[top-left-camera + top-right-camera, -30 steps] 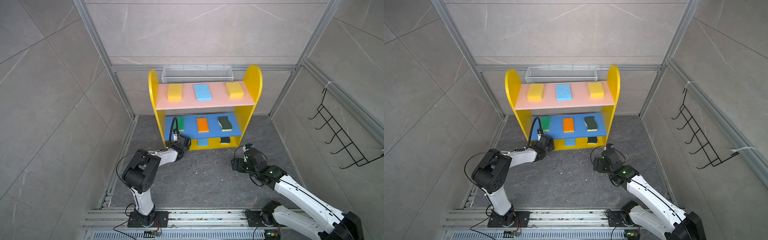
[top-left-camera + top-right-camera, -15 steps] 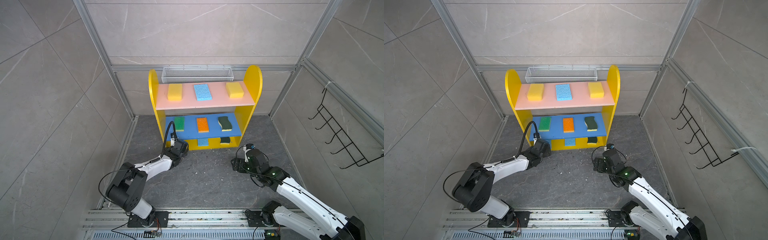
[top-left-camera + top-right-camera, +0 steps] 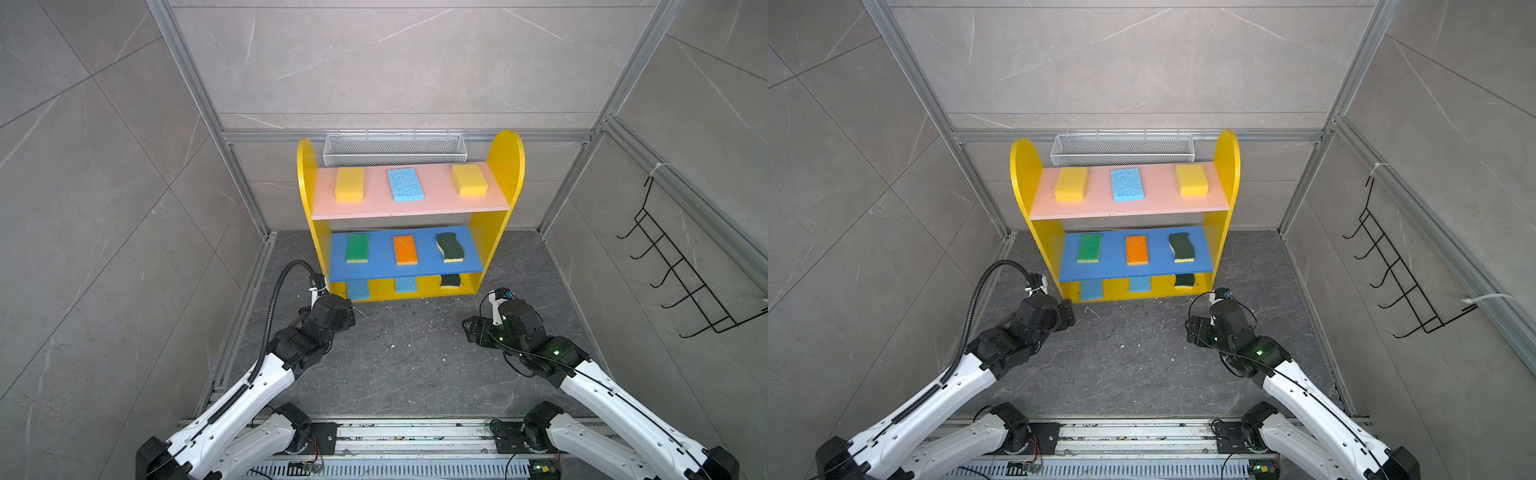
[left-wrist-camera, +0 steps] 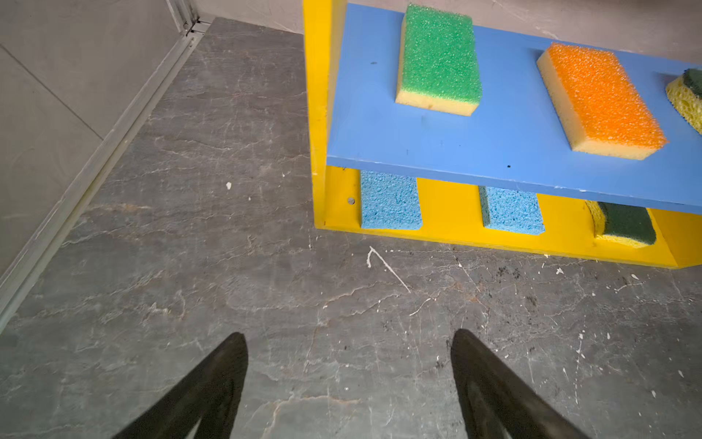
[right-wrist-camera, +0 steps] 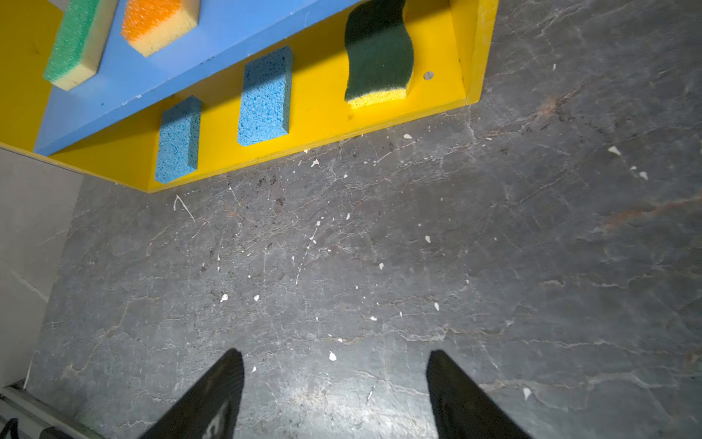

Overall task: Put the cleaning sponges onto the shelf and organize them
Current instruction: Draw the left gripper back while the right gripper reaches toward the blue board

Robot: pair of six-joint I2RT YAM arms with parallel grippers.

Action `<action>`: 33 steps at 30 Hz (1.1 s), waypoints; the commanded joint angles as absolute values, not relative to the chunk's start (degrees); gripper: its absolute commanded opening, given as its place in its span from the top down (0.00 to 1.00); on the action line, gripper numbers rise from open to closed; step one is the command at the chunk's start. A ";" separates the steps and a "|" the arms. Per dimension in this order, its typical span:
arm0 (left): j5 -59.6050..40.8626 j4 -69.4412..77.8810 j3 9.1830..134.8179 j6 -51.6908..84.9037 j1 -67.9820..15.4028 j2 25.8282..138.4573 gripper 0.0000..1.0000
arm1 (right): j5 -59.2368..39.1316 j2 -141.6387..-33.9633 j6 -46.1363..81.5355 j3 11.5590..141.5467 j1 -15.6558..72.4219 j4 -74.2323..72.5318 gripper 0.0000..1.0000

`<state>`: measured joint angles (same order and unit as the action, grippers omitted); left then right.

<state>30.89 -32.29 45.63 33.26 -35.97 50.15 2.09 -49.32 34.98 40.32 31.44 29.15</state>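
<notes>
The yellow shelf (image 3: 505,166) holds all the cleaning sponges I see. Its pink board carries a yellow sponge (image 3: 350,184), a light blue one (image 3: 405,184) and another yellow one (image 3: 469,179). On the blue board lie green (image 4: 438,57), orange (image 4: 600,99) and wavy dark green (image 3: 450,247) sponges. The bottom holds two light blue sponges (image 5: 177,140) (image 5: 266,97) and a wavy dark green one (image 5: 380,53). My left gripper (image 4: 350,334) hangs open and empty over the floor before the shelf's left corner. My right gripper (image 5: 336,352) is open and empty before the right end.
A white mesh basket (image 3: 395,149) hangs on the back wall behind the shelf top. A black wire hook rack (image 3: 681,266) is on the right wall. Dark stone floor (image 3: 407,361) with small white specks lies between the arms. Walls close in on three sides.
My left gripper has drawn back from the shelf's bottom level toward the front, and its arm has stretched out low. The right arm has barely moved.
</notes>
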 commanded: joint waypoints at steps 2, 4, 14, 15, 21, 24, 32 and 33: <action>28.83 -42.52 45.52 36.86 -35.86 46.47 0.14 | 1.99 -49.24 37.36 43.27 33.05 30.70 0.23; 28.49 -45.65 45.70 38.90 -35.84 45.77 0.14 | 3.11 -50.34 38.16 44.38 35.12 30.42 0.23; 27.53 -55.01 48.77 43.62 -35.84 40.84 0.12 | 12.06 -65.78 39.02 54.79 50.23 19.76 0.21; 27.80 -56.00 49.49 43.53 -35.82 40.81 0.11 | 12.53 -67.89 39.10 56.05 50.97 17.81 0.20; 28.47 -59.14 52.13 42.60 -35.77 41.15 0.10 | 16.35 -83.21 38.07 66.46 55.31 10.22 0.18; 29.26 -60.02 52.72 42.53 -35.68 40.02 0.09 | 18.20 -89.25 36.89 72.08 56.69 8.21 0.17; 30.15 -61.56 52.76 43.86 -35.51 35.80 0.07 | 20.54 -103.83 35.07 84.56 56.78 4.61 0.12; 29.98 -61.60 52.69 43.85 -35.46 35.60 0.06 | 20.88 -105.34 34.52 86.35 56.78 4.79 0.12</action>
